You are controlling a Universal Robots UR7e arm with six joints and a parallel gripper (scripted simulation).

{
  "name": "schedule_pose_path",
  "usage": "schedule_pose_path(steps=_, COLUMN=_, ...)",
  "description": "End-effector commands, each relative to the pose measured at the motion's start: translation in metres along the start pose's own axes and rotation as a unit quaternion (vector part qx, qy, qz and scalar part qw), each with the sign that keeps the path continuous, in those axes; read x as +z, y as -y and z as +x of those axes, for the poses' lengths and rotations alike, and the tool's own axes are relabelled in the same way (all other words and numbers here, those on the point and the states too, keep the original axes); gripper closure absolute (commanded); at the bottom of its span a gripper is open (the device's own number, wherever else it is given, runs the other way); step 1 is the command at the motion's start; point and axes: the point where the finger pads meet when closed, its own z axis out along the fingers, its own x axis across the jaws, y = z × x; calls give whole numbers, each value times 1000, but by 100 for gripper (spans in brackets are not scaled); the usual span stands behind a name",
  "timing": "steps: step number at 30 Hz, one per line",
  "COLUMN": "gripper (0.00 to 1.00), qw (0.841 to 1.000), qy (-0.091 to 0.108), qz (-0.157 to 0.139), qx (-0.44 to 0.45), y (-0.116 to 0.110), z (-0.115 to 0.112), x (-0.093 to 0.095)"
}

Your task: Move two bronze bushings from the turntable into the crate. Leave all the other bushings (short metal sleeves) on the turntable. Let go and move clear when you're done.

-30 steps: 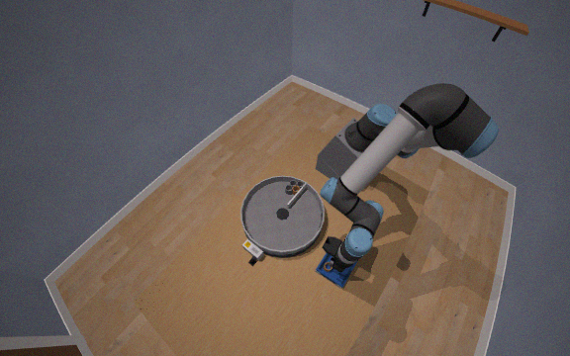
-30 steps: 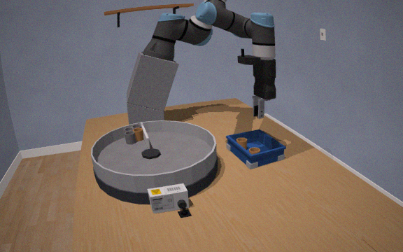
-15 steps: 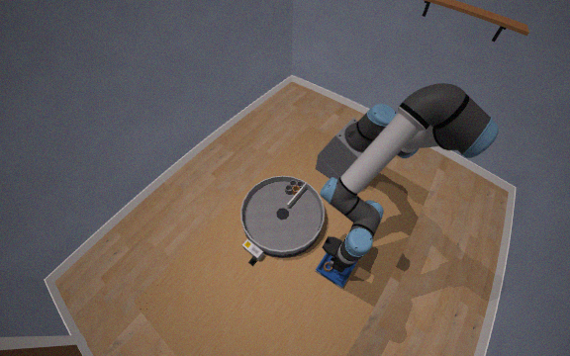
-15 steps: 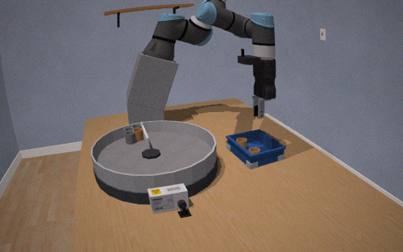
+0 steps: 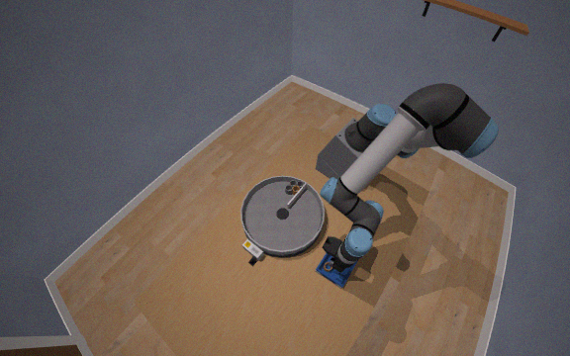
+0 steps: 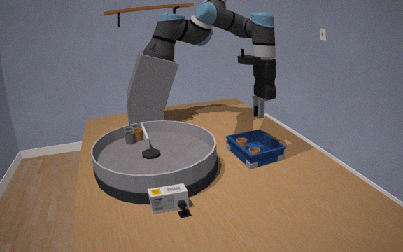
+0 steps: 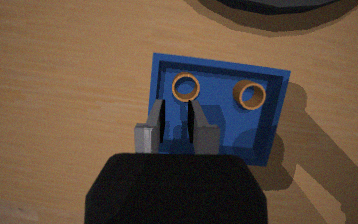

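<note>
The blue crate (image 5: pixel 332 278) (image 6: pixel 269 156) (image 7: pixel 220 62) holds two bronze bushings. One bushing (image 6: pixel 254 150) (image 7: pixel 185 97) stands near a corner; the other bushing (image 6: pixel 241 143) (image 7: pixel 238 94) stands along the same turntable-side wall. My gripper (image 6: pixel 258 116) (image 7: pixel 176 112) is partly open and empty, above the crate. On the turntable (image 5: pixel 265 232) (image 6: pixel 182 161) (image 7: pixel 275 6), a bronze bushing (image 5: pixel 295 189) (image 6: pixel 138 135) stands beside three grey bushings, the front one (image 5: pixel 289 190) (image 6: pixel 129 138) nearest the exterior view. In the top view the arm hides the fingers and part of the crate.
A pale bar (image 5: pixel 297 194) (image 6: pixel 146 136) runs from the turntable's dark hub (image 5: pixel 282 214) (image 6: pixel 151 153) past the bushing cluster. The turntable has a raised rim. A white labelled box (image 5: pixel 252 249) (image 6: pixel 168 199) with a small black device (image 6: pixel 183 208) stands beside it.
</note>
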Motion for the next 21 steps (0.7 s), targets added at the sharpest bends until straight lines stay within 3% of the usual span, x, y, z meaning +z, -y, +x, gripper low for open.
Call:
schedule_pose_path(steps=1, gripper=53, qw=1000, qy=1, qz=0, qx=0, y=0, z=-1, x=-1)
schedule_pose_path(steps=16, gripper=53, qw=1000, qy=1, qz=0, qx=0, y=0, z=-1, x=-1)
schedule_pose_path(steps=17, gripper=0, qw=1000, qy=1, qz=0, qx=0, y=0, z=-1, x=-1)
schedule_pose_path(steps=21, gripper=0, qw=1000, qy=1, qz=0, qx=0, y=0, z=-1, x=-1)
